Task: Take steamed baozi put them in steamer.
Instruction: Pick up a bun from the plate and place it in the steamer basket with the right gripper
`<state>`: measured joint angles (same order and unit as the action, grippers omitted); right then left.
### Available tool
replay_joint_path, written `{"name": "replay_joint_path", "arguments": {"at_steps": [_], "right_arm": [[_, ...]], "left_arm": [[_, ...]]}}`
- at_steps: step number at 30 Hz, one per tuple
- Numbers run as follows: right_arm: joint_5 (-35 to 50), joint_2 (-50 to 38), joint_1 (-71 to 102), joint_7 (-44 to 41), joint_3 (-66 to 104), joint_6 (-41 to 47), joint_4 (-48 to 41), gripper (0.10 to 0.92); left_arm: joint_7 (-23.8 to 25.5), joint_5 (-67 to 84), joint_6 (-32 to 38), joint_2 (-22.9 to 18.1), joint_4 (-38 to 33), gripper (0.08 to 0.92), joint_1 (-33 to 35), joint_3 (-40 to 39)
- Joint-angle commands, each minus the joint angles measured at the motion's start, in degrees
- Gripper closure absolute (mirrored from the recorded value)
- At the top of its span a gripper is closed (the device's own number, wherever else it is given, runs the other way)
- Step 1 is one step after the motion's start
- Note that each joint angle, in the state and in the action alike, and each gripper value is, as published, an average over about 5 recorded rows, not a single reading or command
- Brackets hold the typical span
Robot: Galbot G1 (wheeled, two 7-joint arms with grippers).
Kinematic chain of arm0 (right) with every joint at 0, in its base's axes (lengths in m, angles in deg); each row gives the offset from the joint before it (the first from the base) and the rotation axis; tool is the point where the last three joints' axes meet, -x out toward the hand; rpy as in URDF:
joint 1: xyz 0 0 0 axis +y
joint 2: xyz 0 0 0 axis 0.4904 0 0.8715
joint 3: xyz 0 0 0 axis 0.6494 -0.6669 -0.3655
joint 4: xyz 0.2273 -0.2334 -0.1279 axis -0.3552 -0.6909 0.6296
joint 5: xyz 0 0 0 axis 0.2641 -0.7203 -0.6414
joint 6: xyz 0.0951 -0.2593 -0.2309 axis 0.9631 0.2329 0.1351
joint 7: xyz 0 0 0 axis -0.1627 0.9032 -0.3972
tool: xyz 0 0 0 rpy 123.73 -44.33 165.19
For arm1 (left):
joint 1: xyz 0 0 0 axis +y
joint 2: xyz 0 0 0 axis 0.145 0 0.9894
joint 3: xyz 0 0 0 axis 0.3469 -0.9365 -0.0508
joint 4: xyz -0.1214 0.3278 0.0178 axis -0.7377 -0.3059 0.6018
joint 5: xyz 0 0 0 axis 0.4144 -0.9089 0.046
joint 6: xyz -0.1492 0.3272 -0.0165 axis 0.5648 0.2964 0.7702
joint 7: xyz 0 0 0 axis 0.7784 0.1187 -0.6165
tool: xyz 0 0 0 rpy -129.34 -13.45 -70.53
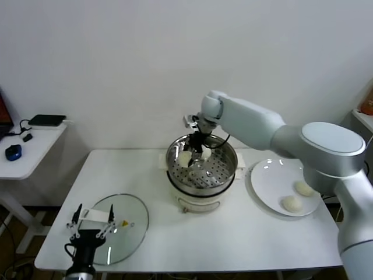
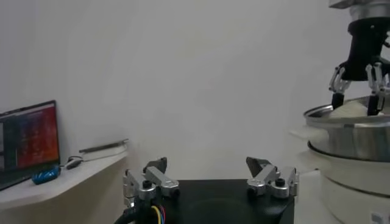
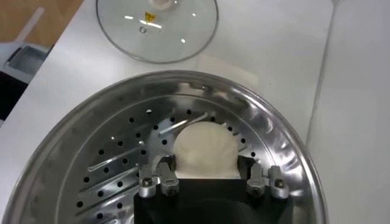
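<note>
The steel steamer stands mid-table on its white pot. My right gripper reaches down into it and is shut on a cream-white baozi. In the right wrist view that baozi sits between the fingers, low over the steamer's perforated floor. A second baozi lies in the basket beside it. Two more baozi lie on the white plate. My left gripper is open and empty at the front left; it also shows in the left wrist view.
The glass lid lies flat on the table under my left gripper and shows in the right wrist view. A side table at the far left holds a black box and a mouse. A laptop screen stands there.
</note>
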<state>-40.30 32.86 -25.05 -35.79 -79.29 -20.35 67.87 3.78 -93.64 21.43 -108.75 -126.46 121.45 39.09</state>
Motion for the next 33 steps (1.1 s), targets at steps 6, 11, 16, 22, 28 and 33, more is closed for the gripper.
{"name": "replay_joint_path", "arguments": {"at_steps": [6,11,16,22,28,33], "right_arm": [[-1.86,2.2,1.62,0.02,0.55,-0.7,-2.92,0.363],[-2.08,2.06,1.66,-0.02,0.36,-0.81,-2.58,0.365],[-2.21,1.91,1.72,0.02,0.24,-0.82,-2.18,0.364],[-2.48,1.55,2.02,0.48,0.27,-0.9,-1.52,0.319],[-2.59,1.15,1.89,0.67,0.48,-1.2,-1.34,0.211],[-2.11,-0.64,1.01,0.6,0.36,-1.14,1.25,0.203]], "left_arm": [[0.02,-0.06,0.39,-0.08,0.1,0.177,0.47,-0.08],[-0.02,-0.07,0.6,-0.09,0.28,0.177,0.64,-0.05],[-0.06,-0.03,0.79,-0.09,0.37,0.177,0.82,-0.01],[-0.08,0.04,1.12,-0.09,0.53,0.177,1.2,-0.05],[-0.07,-0.04,1.31,-0.1,0.67,0.177,1.32,-0.18],[-0.08,-0.05,1.41,-0.1,0.79,0.177,1.34,-0.2]]}}
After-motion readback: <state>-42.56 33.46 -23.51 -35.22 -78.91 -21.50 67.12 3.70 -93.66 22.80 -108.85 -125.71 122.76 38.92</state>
